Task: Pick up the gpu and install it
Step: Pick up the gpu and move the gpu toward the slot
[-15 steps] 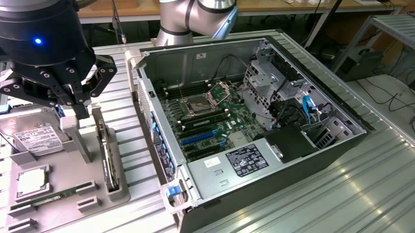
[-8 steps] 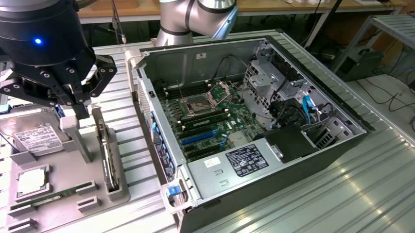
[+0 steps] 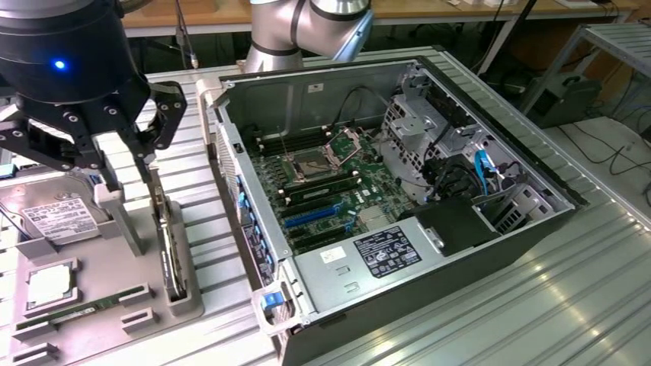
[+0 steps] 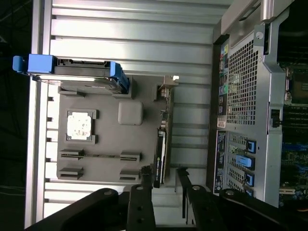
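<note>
The claw (image 4: 162, 174) hangs released in the upper left of the exterior view, two fingers spread either side of the gpu (image 3: 173, 248), not closed on it. The one gpu stands on edge in a grey holder (image 3: 112, 301), lower left, probably so that fingers can reach both faces. Beside it lie one hard drive (image 3: 61, 217), one processor (image 3: 49, 284) and one RAM stick (image 3: 76, 311). Farther, at centre, one open computer case (image 3: 305, 99) lies on the tabletop (image 3: 569, 305).

Ribbed table (image 3: 569, 305): grey tray (image 3: 102, 276), computer case (image 3: 428, 299)

Open PC case (image 3: 295, 95); HDD (image 3: 61, 217), CPU (image 3: 48, 286), RAM stick (image 3: 87, 311) on grey tray (image 3: 102, 267)
</note>
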